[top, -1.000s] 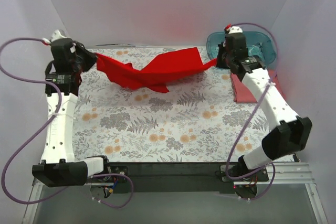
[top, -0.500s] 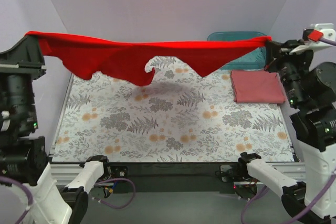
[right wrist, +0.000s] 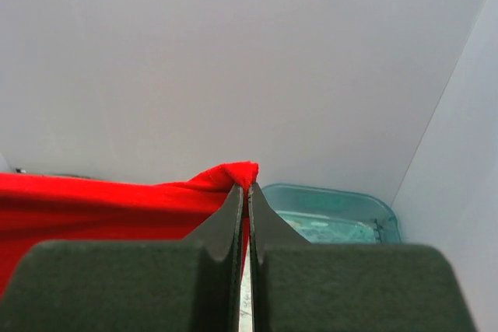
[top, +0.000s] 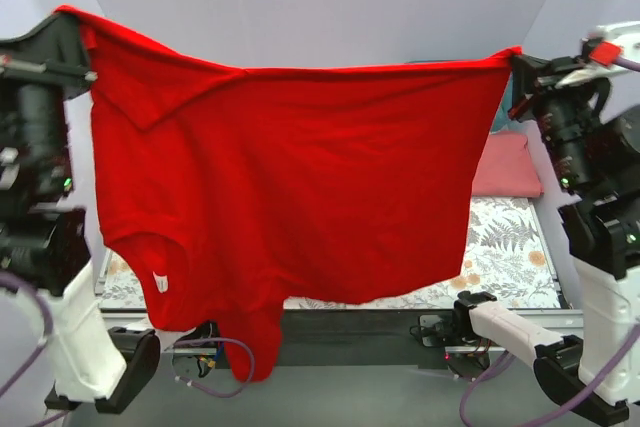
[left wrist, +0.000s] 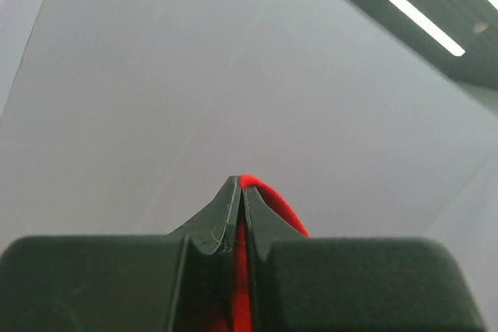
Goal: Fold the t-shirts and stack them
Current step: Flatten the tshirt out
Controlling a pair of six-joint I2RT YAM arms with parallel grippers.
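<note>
Since half a second ago the red t-shirt (top: 300,177) has dropped open from a bunched, sagging band into a broad hanging sheet, and both arms have carried it closer to the overhead camera. The left gripper (top: 72,25) is pressed together on one top corner of the cloth; its wrist view shows a sliver of red squeezed between the closed fingers. The right gripper (top: 516,65) pinches the opposite top corner, with a small red fold poking out just past its fingertips. Between the two grippers the upper edge runs nearly taut. Below them the shirt hangs flat and bright red, creased just under the left gripper, with a small white tag low on that side and a narrow part trailing lowest. The salmon-pink t-shirt (top: 505,165) lies folded on the floral table (top: 510,247), below the right gripper and partly hidden by the red cloth. A teal tub (right wrist: 327,211) sits beyond the right gripper's fingertips.
</note>
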